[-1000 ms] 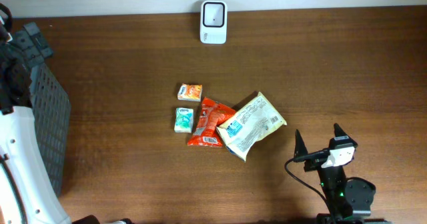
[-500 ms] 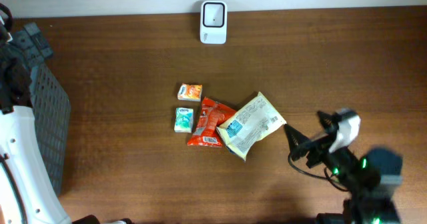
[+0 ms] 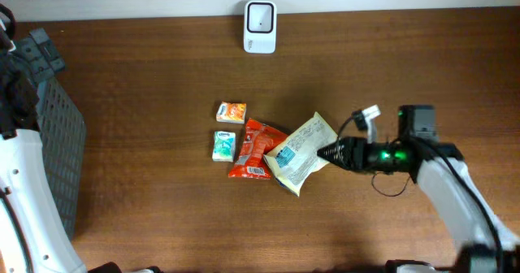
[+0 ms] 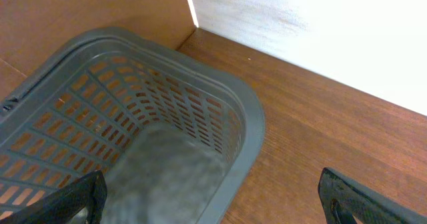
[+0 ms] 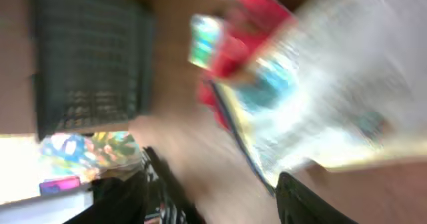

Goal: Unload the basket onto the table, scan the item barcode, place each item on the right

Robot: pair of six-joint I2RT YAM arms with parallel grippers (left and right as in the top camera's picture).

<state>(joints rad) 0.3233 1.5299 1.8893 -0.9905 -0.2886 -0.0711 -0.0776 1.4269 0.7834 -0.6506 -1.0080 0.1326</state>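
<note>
Right arm has swung in from the counter's [image 3: 146,86] near edge to the white packet [image 3: 299,155].
My right end effector [image 3: 323,153] sits at that packet's right edge. The packet lies mid-counter, overlapping a red packet [image 3: 252,147]. Blur prevents me telling whether the fingers pinch it. My left end effector [image 4: 213,207] is spread wide above the grey basket [image 4: 240,117]. The scanner [image 3: 260,27] stands at the far edge.

left end effector [image 4: 213,196]: jaws wide apart | right arm [image 3: 443,171]: stretched leftward | right end effector [image 3: 327,153]: gap unclear, view blurred
</note>
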